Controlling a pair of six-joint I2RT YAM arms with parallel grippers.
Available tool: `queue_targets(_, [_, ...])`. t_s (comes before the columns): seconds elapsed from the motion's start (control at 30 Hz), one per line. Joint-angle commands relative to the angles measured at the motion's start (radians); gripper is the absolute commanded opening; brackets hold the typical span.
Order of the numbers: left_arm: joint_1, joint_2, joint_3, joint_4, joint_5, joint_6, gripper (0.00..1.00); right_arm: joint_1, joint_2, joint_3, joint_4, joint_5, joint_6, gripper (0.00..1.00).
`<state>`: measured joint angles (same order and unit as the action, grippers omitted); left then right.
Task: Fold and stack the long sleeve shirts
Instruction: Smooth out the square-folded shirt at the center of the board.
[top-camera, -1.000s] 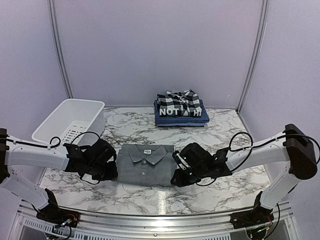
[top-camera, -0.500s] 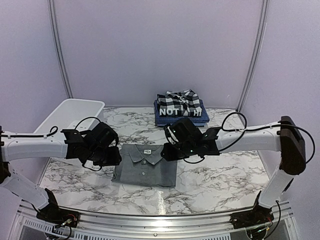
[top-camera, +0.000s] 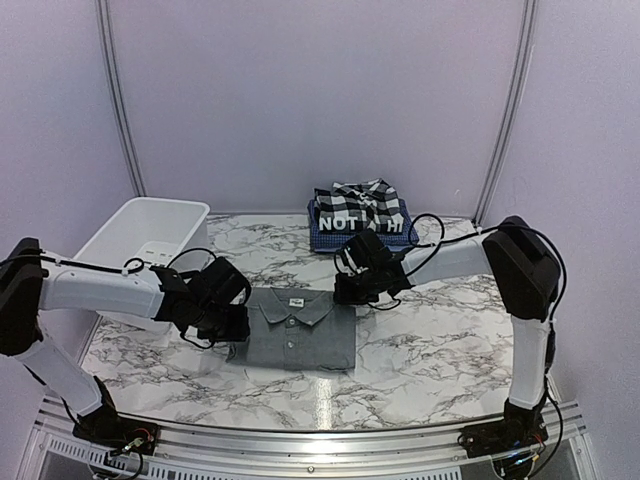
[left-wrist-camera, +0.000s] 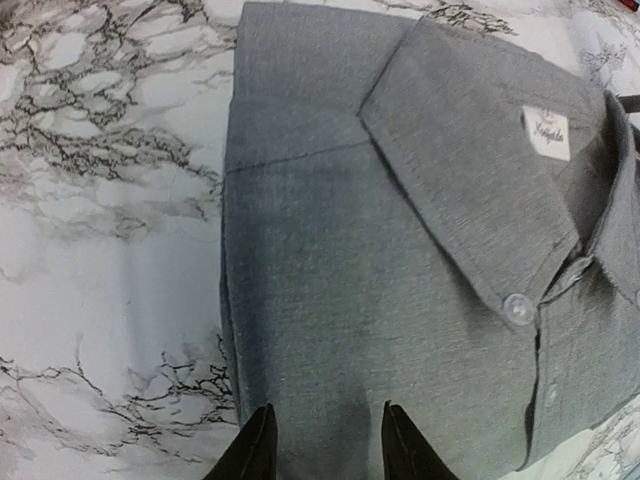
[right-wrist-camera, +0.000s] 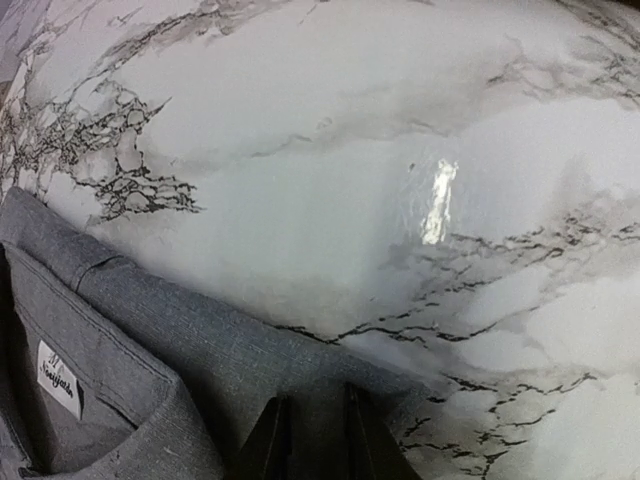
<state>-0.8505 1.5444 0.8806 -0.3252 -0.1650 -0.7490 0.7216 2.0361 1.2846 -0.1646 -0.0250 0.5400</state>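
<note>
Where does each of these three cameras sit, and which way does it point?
Top camera: above and behind the arms, looking down on table, grey shirt, folded stack, tub; both arms show, left gripper and right gripper at the shirt.
Left wrist: looks down on the shirt's collar; its fingertips show below.
Right wrist: looks over the shirt's corner and marble; its fingertips show.
Shared: all see the grey shirt.

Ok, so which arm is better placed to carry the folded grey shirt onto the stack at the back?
Probably right. The right fingers sit at the far right corner of the grey shirt, close to the stack; the left fingers are at its left edge, farther away.
</note>
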Motion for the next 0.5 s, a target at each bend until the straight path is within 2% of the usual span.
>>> queue_targets(0.0, [0.003,-0.014,-0.095,0.028,0.012,-0.022,0.34,-0.005,-0.001,0.044,-0.003,-0.020,-0.023,0.21])
queue_targets(0.17, [0.003,-0.079,-0.216,0.034,-0.003,-0.061,0.24,-0.005,-0.032,0.045,-0.022,-0.004,-0.040,0.23])
queue_targets(0.37, [0.003,-0.132,-0.254,0.030,-0.005,-0.075,0.21,-0.013,-0.067,0.079,-0.055,0.010,-0.061,0.25])
queue_targets(0.47, [0.006,-0.158,-0.230,0.015,-0.005,-0.069,0.21,-0.048,-0.097,0.097,-0.062,0.020,-0.079,0.30])
